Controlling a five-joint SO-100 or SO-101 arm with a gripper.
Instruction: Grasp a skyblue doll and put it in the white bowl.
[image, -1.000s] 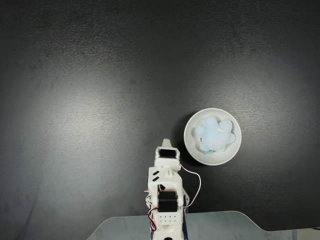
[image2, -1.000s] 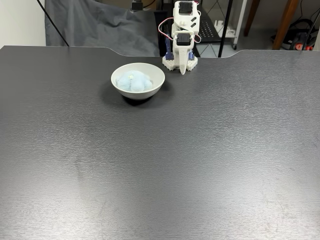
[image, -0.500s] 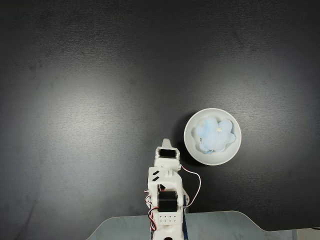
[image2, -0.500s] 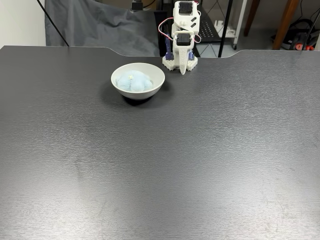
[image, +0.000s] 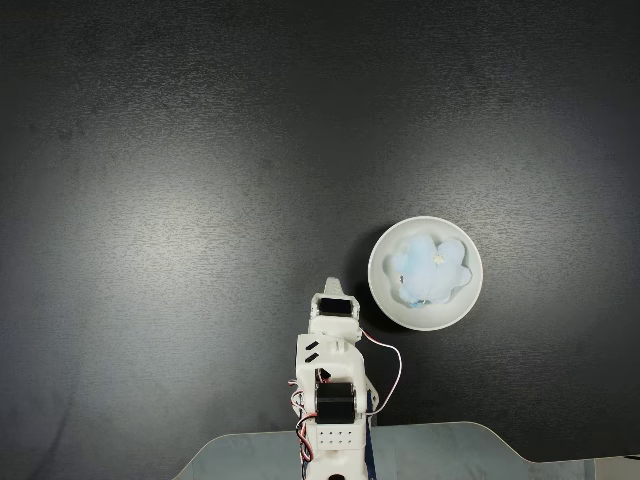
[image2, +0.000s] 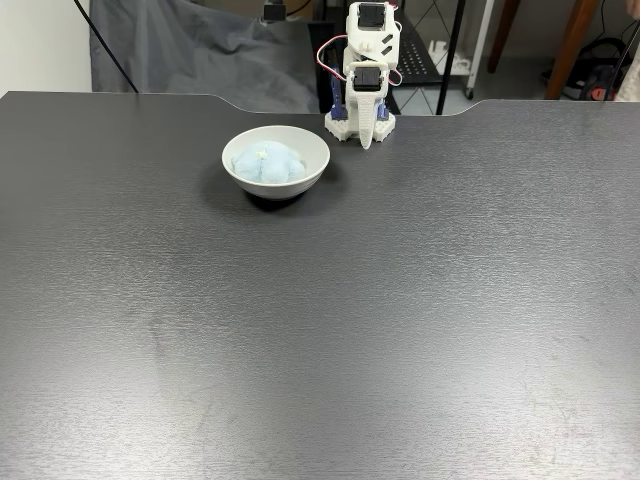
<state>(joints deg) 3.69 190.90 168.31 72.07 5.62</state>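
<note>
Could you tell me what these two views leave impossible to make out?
- Underside of the skyblue doll: hidden by the white bowl in both fixed views.
- Gripper opening: fingers too small and folded together to judge.
- Arm base: cut off by the bottom edge in a fixed view.

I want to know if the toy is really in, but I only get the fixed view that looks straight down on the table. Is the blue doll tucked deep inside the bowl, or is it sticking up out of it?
Observer: In a fixed view from the side, the skyblue doll sits low in the white bowl, and its top does not rise above the rim.
Operator: Where are the robot's fingers pointing? From up here I just see a white lump.
Observer: The arm is folded up, and the fingers slant down, looking pressed together, with the tip near the table and apart from the bowl.
Operator: What is behind the robot?
Observer: A grey cloth hangs beyond the table's far edge.
</note>
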